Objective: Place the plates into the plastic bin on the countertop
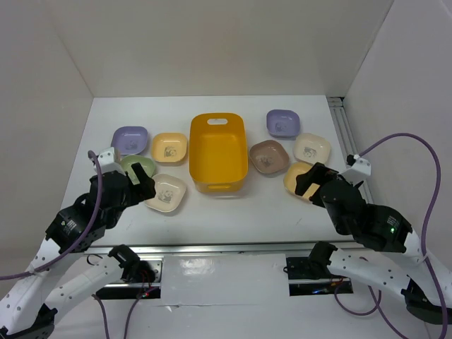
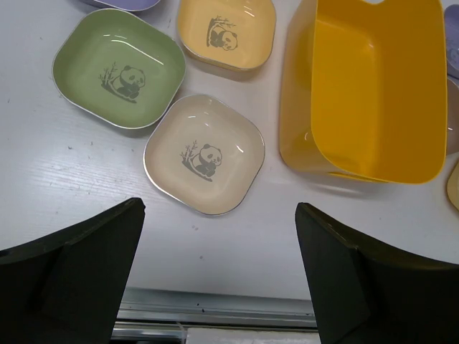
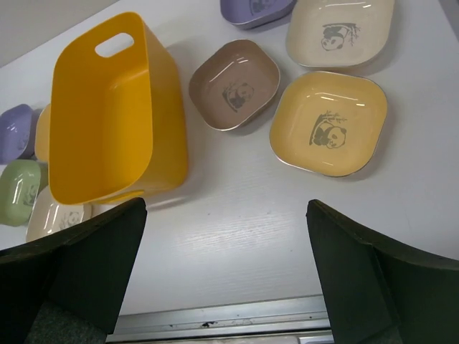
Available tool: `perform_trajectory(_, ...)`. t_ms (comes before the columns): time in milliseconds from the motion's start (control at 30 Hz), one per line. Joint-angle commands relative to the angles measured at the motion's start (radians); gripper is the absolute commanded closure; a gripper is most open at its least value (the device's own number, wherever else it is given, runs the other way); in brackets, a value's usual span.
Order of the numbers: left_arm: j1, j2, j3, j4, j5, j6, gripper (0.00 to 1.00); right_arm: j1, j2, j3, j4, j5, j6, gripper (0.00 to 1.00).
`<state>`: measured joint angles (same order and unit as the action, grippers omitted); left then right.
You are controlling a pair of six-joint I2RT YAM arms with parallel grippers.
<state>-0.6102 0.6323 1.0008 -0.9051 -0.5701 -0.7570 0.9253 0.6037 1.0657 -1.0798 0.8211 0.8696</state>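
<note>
Yellow-orange plastic bin sitting empty at centre of table. All 8 plates lying outside it, 4 either side. Left pincer and right pincer hovering apart, gripping nothing. 0 placed, 8 remaining.

walls: plain white panels, rear and both sides.
side rail: aluminium profile, right side, running front to back.
front rail: metal strip, near edge.

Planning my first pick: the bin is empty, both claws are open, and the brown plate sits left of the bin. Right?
Not quite. The brown plate sits right of the bin, as the top view shows. The rest holds: the bin is empty, and the left claw and right claw are open.
</note>
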Motion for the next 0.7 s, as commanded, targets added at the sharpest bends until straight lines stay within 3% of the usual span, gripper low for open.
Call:
perform_trajectory(0, 0.003, -0.009, -0.001, 0.035, 0.006, 0.030, 0.00, 0.007, 0.001, -0.004, -0.012, 0.056, 0.035, 0.00)
perform_trajectory(167, 0.003, -0.009, -0.001, 0.044, 0.015, 0.039, 0.00, 0.007, -0.018, -0.051, 0.059, 0.046, 0.046, 0.00)
perform_trajectory(267, 0.003, -0.009, -0.001, 0.054, 0.024, 0.039, 0.00, 0.007, 0.014, -0.107, 0.069, 0.105, 0.155, 0.00)
perform_trajectory(367, 0.003, -0.009, -0.010, 0.054, 0.033, 0.048, 0.00, 0.007, 0.151, -0.107, 0.005, 0.151, 0.314, 0.00)
perform_trajectory(567, 0.003, -0.009, -0.010, 0.063, 0.042, 0.058, 0.00, -0.037, 0.405, -0.174, 0.098, 0.294, 0.384, 0.00)
perform_trajectory(600, 0.003, -0.009, -0.010, 0.063, 0.052, 0.058, 0.00, -0.064, 0.427, -0.194, 0.147, 0.294, 0.329, 0.00)
perform_trajectory(633, 0.003, -0.019, -0.010, 0.063, 0.052, 0.058, 0.00, -0.110, 0.444, -0.232, 0.322, 0.256, 0.253, 0.00)
perform_trajectory(667, 0.003, -0.019, -0.010, 0.072, 0.061, 0.068, 0.00, -0.179, 0.471, -0.254, 0.428, 0.096, 0.062, 0.00)
